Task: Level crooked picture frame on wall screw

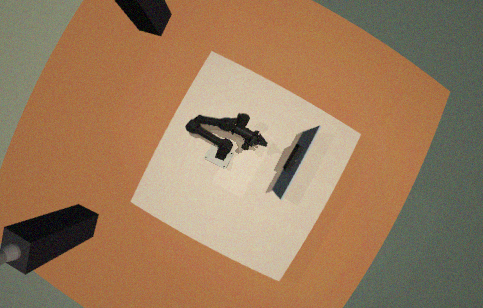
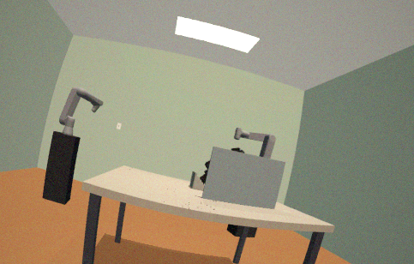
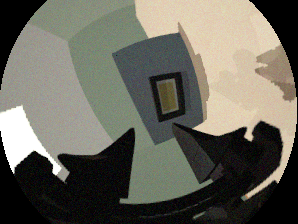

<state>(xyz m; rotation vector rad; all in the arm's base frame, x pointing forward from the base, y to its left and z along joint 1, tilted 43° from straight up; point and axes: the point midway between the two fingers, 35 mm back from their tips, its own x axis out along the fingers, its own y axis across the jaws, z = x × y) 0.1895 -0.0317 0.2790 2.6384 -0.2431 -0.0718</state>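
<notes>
The picture frame, dark with an ochre picture, hangs on the upright blue-grey panel. In the wrist view up is toward the left. The frame is tilted against the panel's edges: its end nearer the fingers sits closer to the panel's top edge, so that end, the left one facing the panel, is higher. My gripper is open and empty, drawn back from the frame with a gap. The screw and the notched strip are hidden. The exterior camera sees only the panel's back.
The panel stands on the pale table. My arm's base plate is on the table opposite the panel. Black pedestals stand on the floor away from the table, with grey arms on them.
</notes>
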